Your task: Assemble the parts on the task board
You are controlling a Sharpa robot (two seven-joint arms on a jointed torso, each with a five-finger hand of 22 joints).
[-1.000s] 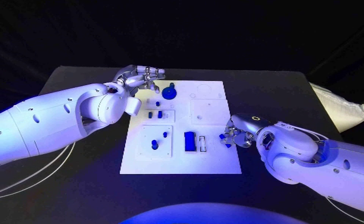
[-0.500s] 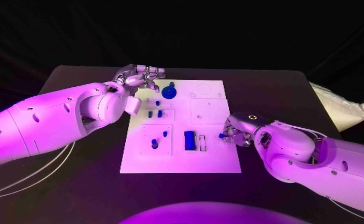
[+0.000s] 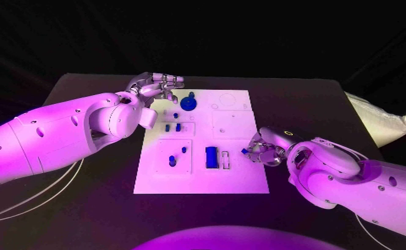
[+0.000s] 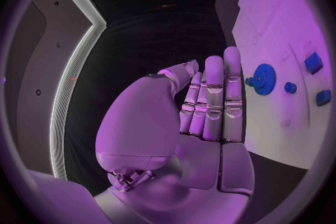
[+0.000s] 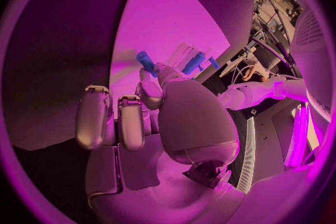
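Observation:
The white task board (image 3: 233, 174) lies in the middle of the black table. My right hand (image 3: 264, 150) is at the board's right edge and pinches a small blue peg (image 5: 145, 60) at its fingertips. The same peg (image 3: 246, 151) hangs just over the board's edge. A blue block (image 3: 210, 156) stands near the board's middle, beside a narrow slot (image 3: 226, 159). My left hand (image 3: 156, 85) hovers at the far left corner with its fingers straight and nothing in it. A blue gear (image 3: 188, 103) sits on the board just right of that hand and is also in the left wrist view (image 4: 264, 78).
Small blue pieces (image 3: 172, 127) lie in the left middle panel, and two more (image 3: 173, 159) in the near left panel. A pale cushion (image 3: 381, 124) lies off the table's right edge. Bare black table (image 3: 93, 85) surrounds the board.
My right arm has shifted slightly while its hand keeps the blue peg at the board's right edge. The left hand has not moved.

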